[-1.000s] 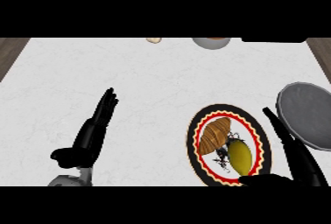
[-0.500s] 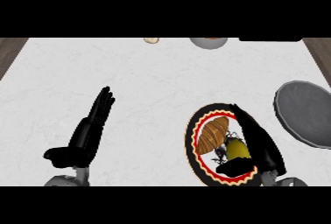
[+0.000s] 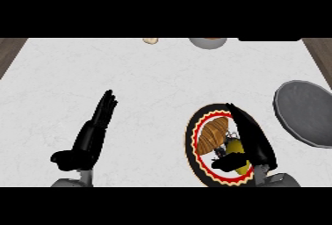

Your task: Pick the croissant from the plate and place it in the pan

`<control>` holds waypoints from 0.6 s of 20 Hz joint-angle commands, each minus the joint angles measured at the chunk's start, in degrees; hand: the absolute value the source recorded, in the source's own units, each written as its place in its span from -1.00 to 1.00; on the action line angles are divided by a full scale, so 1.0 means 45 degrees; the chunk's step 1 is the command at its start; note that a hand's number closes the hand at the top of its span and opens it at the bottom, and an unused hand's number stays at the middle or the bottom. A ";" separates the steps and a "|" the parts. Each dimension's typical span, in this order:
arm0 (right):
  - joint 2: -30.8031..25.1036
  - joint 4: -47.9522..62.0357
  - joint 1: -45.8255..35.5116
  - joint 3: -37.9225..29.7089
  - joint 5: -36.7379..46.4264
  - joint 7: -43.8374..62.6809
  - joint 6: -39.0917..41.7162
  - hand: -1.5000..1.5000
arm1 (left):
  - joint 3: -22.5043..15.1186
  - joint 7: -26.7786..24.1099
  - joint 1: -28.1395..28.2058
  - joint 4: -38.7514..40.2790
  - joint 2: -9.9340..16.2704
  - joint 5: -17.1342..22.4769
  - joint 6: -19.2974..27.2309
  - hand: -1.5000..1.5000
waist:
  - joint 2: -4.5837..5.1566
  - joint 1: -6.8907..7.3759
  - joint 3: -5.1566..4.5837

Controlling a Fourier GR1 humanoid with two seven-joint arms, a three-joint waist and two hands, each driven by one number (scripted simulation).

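My right hand (image 3: 250, 140) over plate (image 3: 194, 149), fingers straight, spread from thumb. Croissant (image 3: 211, 134) just left of palm: light, flaky, crushable; take across middle. Pan (image 3: 304, 112) to right.

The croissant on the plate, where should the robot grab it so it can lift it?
Probably across the middle of the croissant, from above. It lies flat on the plate, ridges up, with its left side clear, and the right hand already lies along its right side.

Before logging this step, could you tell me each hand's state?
Left hand: open, holding nothing.
Right hand: open over the plate, croissant not grasped.
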 commanded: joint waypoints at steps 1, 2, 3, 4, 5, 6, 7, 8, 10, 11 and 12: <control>0.0726 0.0359 -0.0337 -0.0629 0.0243 -0.0148 0.0021 -1.00 | 0.0202 0.0231 0.0547 -0.0595 0.0103 -0.0044 -0.0299 0.00 | -0.0004 0.0013 -0.0001; 0.0802 0.0241 0.0374 -0.0397 0.0642 -0.0511 -0.0340 -1.00 | 0.0211 -0.0527 0.0549 -0.0049 0.0020 -0.0188 -0.0491 0.00 | -0.0004 -0.0008 -0.0001; 0.1006 0.0855 0.0261 -0.0574 0.0660 -0.0956 -0.0352 -1.00 | 0.0277 -0.0149 0.0169 0.0026 -0.0206 -0.0189 -0.0431 0.00 | -0.0001 -0.0008 -0.0001; 0.1204 0.0588 -0.0079 -0.0666 0.0740 -0.0595 0.0009 -1.00 | 0.0307 -0.0382 -0.0055 0.0457 -0.0409 -0.0482 -0.0248 0.00 | -0.0001 -0.0011 -0.0001; 0.1699 0.1344 0.0096 -0.0154 0.1152 -0.0776 -0.0893 -1.00 | 0.0786 0.0082 -0.0487 0.0454 -0.0039 -0.0142 -0.0427 0.00 | 0.0004 -0.0007 0.0000; 0.1316 0.0756 0.0173 -0.0667 0.1021 -0.0855 -0.0132 -1.00 | 0.0606 0.0397 0.0185 -0.0716 0.0009 -0.0145 -0.0718 0.00 | -0.0005 -0.0001 -0.0001; 0.1368 0.1739 0.0008 -0.0804 0.1051 -0.1293 -0.0487 -1.00 | 0.1005 0.0271 -0.0921 0.0838 -0.0249 -0.0024 -0.0580 0.00 | 0.0006 -0.0019 -0.0001; 0.1867 0.1698 -0.0720 -0.0507 0.1342 -0.0513 -0.0108 -1.00 | 0.0487 0.0216 0.0277 -0.0162 -0.0231 -0.0110 -0.0743 0.00 | -0.0001 0.0020 -0.0001; 0.1385 0.2065 -0.0243 -0.1097 0.0893 -0.1510 -0.0081 -1.00 | 0.0022 0.1326 -0.0250 -0.0806 -0.0793 -0.0792 0.0202 0.00 | -0.0003 -0.0003 0.0001; 0.2062 0.3317 -0.0692 -0.1099 0.1152 -0.1504 -0.0594 -1.00 | 0.0653 0.0092 -0.0336 0.0239 -0.0442 -0.0310 -0.0573 0.00 | 0.0007 0.0009 0.0000; 0.1857 0.3402 -0.1066 -0.1498 0.1007 -0.1336 -0.0115 -1.00 | 0.0404 0.0333 0.0267 -0.0651 -0.0424 -0.0477 -0.0478 0.00 | 0.0001 0.0026 0.0000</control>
